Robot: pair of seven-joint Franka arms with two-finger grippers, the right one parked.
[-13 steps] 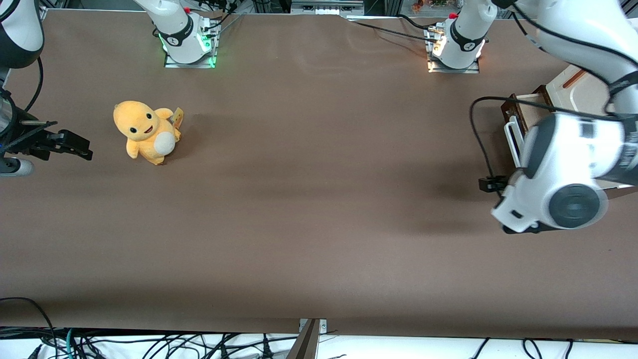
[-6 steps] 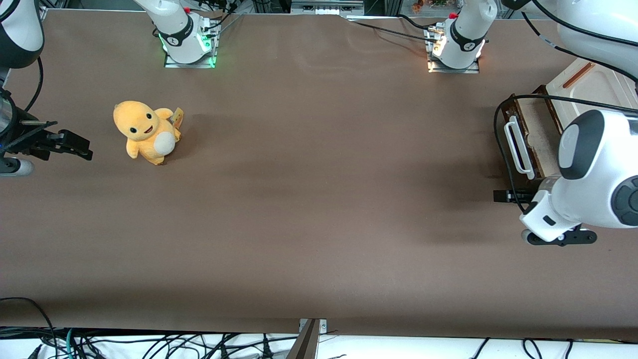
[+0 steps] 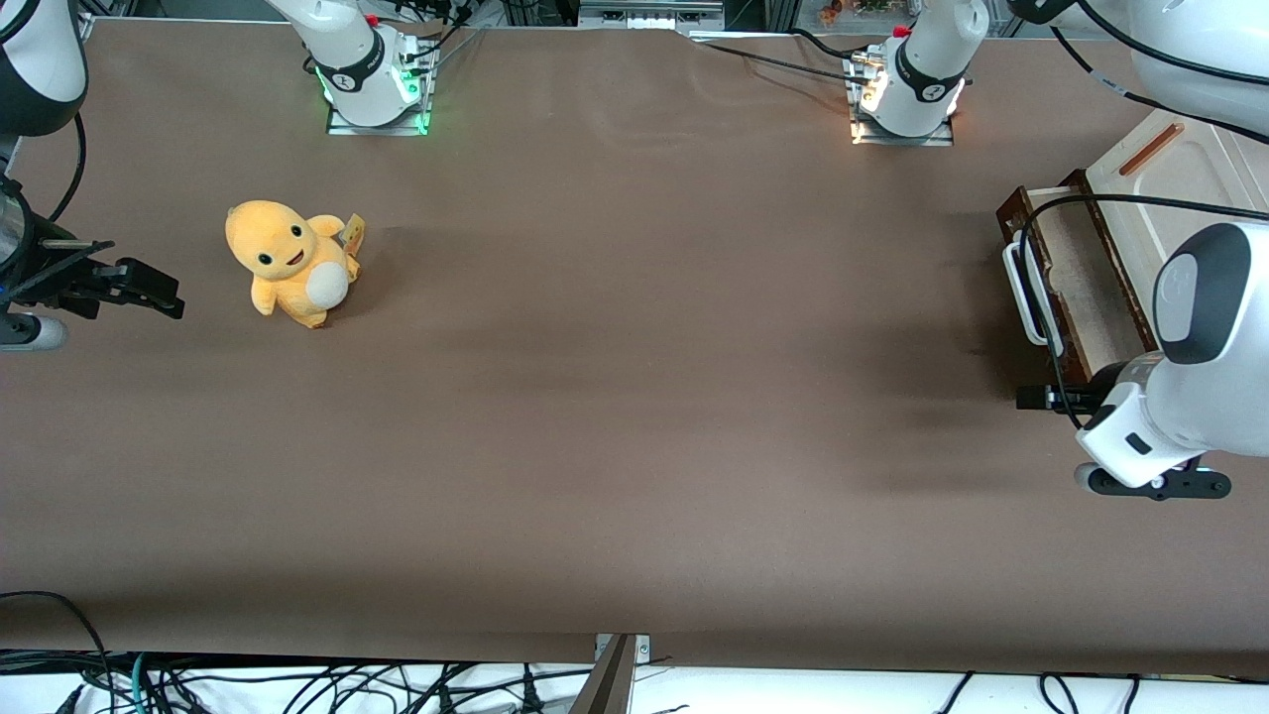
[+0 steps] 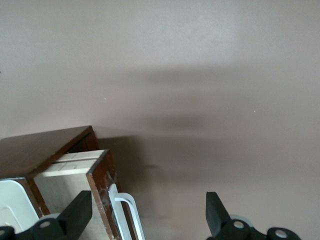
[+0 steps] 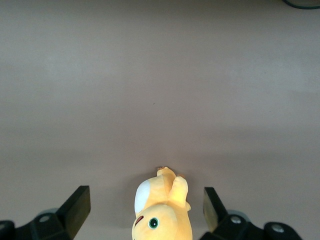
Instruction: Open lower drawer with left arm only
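So the left arm (image 3: 1190,327) has its gripper (image 4: 147,217) hanging off the end of the lower drawer (image 3: 1076,288) that's nearer the front camera, clear of it and holding nothing. The fingers (image 4: 75,212) are spread wide apart, with brown table (image 3: 634,397), the white handle and part of the drawer's dark front showing between them in the wrist view.

The drawer sits way over at the working arm's end of the table, sticking out from under the cream panel (image 3: 1180,193), so you can see its pale wood floor. Looks already pulled out a fair bit to me.

Handling-wise, I'd guess it's a light, stiff wooden box, nothing fragile, sliding straight with a bit of friction. The obvious grab spot is the white loop handle (image 3: 1026,297), around its middle so it doesn't skew.

Its dark front faces the parked arm's end of the table, so that's the pull direction. The long axis runs along that front, roughly toward the front camera and slightly angled.

The plush toy (image 3: 289,263) is well apart from all this.
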